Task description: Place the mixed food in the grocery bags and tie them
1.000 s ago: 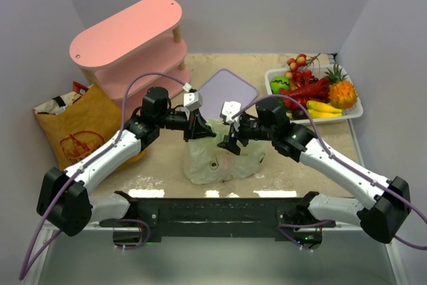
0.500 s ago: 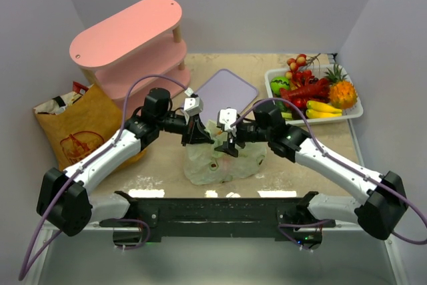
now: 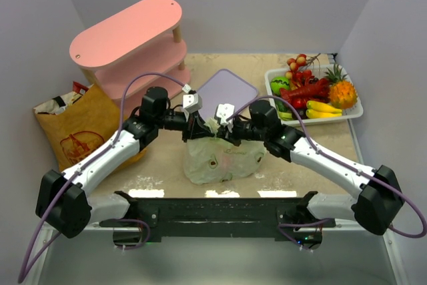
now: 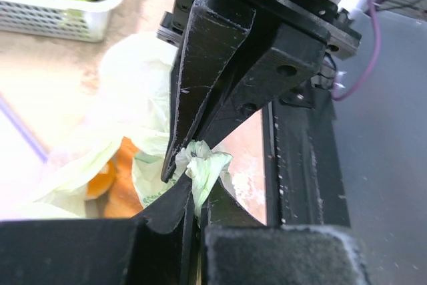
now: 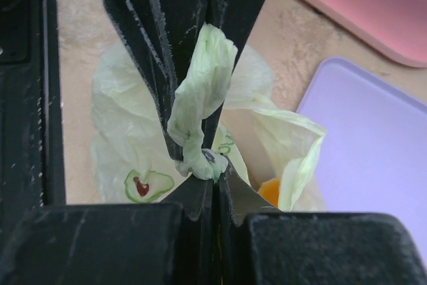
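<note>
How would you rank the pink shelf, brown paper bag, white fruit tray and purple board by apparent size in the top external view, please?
1. pink shelf
2. brown paper bag
3. white fruit tray
4. purple board, smallest.

No lettering can be read anywhere: the round red print [image 3: 81, 145] on the brown paper bag [image 3: 93, 113] by the bench's left edge is too small to make out.
</note>
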`<act>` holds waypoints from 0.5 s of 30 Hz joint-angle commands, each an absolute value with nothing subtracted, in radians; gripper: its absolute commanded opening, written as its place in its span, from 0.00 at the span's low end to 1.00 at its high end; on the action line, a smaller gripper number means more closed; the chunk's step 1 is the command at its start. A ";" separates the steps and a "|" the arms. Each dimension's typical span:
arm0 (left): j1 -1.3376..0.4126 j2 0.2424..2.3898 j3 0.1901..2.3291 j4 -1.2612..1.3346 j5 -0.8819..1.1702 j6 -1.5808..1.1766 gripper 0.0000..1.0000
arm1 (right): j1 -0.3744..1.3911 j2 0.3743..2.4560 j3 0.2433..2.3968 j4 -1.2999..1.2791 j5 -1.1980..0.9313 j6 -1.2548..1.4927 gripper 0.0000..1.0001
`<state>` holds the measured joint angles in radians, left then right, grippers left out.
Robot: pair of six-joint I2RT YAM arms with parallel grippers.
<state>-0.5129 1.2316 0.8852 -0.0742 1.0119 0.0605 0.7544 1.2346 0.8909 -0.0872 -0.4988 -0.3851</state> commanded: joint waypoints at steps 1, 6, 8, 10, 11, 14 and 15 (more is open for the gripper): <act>-0.520 1.178 0.861 0.098 0.979 -0.064 0.00 | 0.762 1.203 0.839 0.165 -0.298 -0.266 0.00; -0.520 1.154 0.836 0.130 0.873 -0.095 0.00 | 0.782 1.180 0.792 0.274 -0.141 -0.255 0.00; -0.522 1.144 0.834 0.129 0.839 -0.100 0.00 | 0.787 1.164 0.773 0.311 -0.055 -0.255 0.00; -0.523 1.147 0.830 0.146 0.841 -0.118 0.00 | 0.790 1.154 0.733 0.398 -0.017 -0.247 0.00; -0.523 1.147 0.827 0.156 0.854 -0.129 0.03 | 0.790 1.151 0.718 0.431 -0.005 -0.250 0.00; -0.523 1.152 0.825 0.170 0.864 -0.152 0.30 | 0.792 1.155 0.696 0.498 -0.002 -0.270 0.00; -0.523 1.152 0.834 0.158 0.865 -0.150 0.37 | 0.790 1.167 0.703 0.497 -0.005 -0.282 0.00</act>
